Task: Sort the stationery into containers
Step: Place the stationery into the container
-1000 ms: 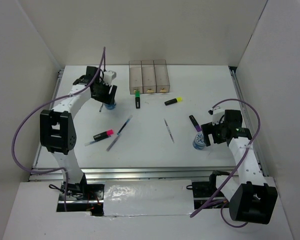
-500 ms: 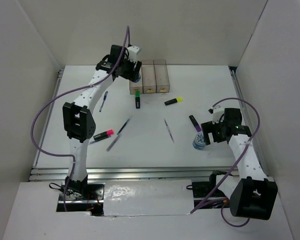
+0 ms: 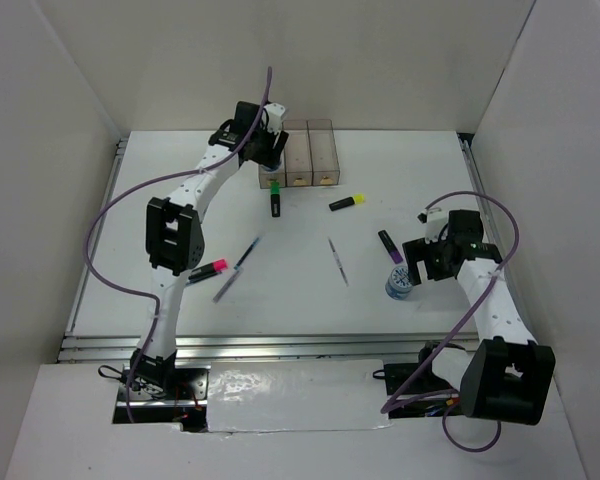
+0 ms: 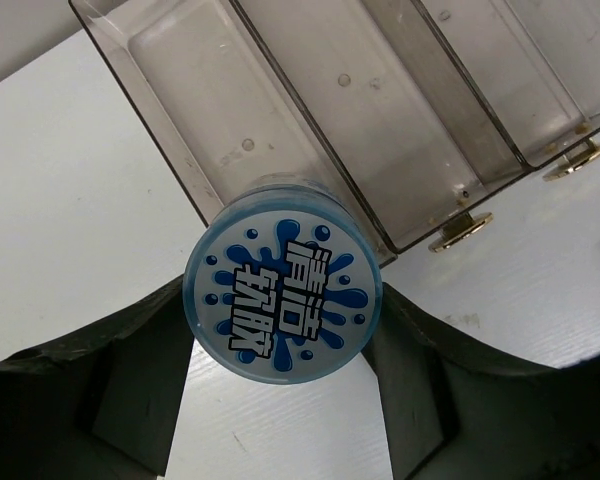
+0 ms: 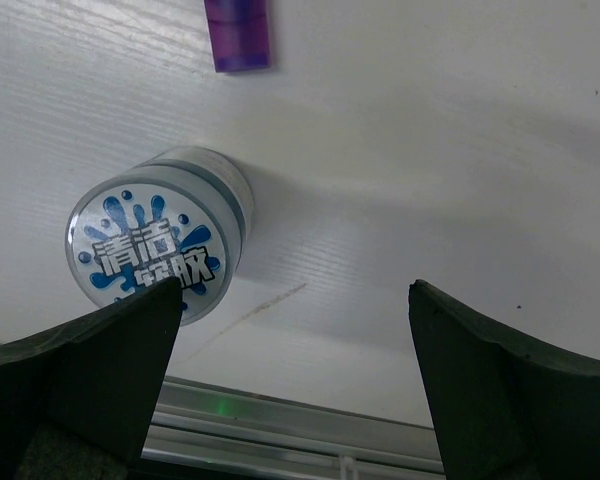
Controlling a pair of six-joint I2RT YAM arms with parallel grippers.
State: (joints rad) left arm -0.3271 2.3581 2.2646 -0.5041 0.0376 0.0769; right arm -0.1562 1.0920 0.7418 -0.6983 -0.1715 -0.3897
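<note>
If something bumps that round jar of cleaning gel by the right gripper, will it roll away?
Probably not: the jar of cleaning gel stands on its flat end, so it should slide. Tipped sideways, its round wall would likely roll. Its smooth-looking side may slip.

1. Far-edge jar of cleaning gel: blue rim, pale grey-white face, blue splash-and-dot pattern, white chars w/ dark outline.
2. Right-edge jar of cleaning gel: same print, blue splashes and white chars on a pale face; side greyish, semi-clear.
3. Boxes (image 4: 280, 110): clear w/ brownish tint; latches (image 4: 458, 228) gold.
4. Black bodies on all four: green-cap highlighter (image 3: 275, 200), yellow-cap highlighter (image 3: 347, 202), pink-cap highlighter (image 3: 207, 268), purple-cap highlighter (image 3: 390, 246).
5. Mid-surface pen (image 3: 337, 260) and left pen (image 3: 248, 252): thin, blue-grey.
6. Surface (image 3: 300, 310): white, faint grain streaks.
7. Left arm (image 3: 195, 185) and right arm (image 3: 490, 305): white w/ black joints; cables (image 3: 110, 215) purple.
</note>
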